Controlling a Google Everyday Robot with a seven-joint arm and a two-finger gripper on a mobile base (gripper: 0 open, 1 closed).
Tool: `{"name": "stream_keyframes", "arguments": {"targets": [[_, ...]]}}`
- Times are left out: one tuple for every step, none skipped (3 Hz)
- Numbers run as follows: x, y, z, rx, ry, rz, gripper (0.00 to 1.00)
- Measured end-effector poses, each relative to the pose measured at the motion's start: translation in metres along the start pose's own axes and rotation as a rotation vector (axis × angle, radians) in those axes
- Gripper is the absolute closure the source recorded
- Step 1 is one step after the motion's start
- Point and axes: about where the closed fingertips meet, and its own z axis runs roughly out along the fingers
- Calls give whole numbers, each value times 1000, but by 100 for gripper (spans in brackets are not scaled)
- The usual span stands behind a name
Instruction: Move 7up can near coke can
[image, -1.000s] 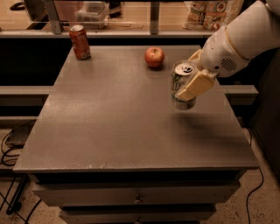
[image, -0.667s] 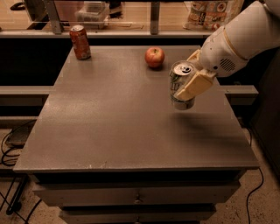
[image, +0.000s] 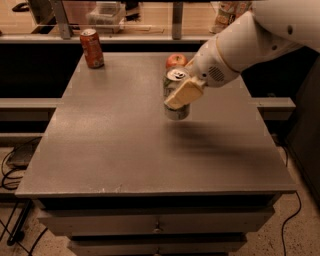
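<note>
The 7up can (image: 172, 89), silver-white with a shiny pull-tab top, is held upright just above the grey table (image: 115, 140), right of centre. My gripper (image: 181, 93) is shut on it; one cream finger (image: 184, 93) lies across its front. The white arm reaches in from the upper right. The coke can (image: 92, 48), red-orange with a silver top, stands upright at the table's far left corner, well apart from the 7up can.
A red apple (image: 175, 60) sits on the table just behind the held can, partly hidden by it. A shelf with boxes runs behind the table. Drawers are below the front edge. Cables lie on the floor at left.
The arm has carried the 7up can leftward, toward the table's middle, now in front of the apple. The coke can and apple have not moved.
</note>
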Motion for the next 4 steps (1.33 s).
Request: {"name": "stream_keyframes", "arguments": {"targets": [[-32, -19, 29, 29, -49, 49, 100], [-60, -41, 56, 51, -86, 100, 100], [-80, -68, 81, 77, -85, 146, 100], [-93, -99, 105, 101, -65, 175, 100]]}}
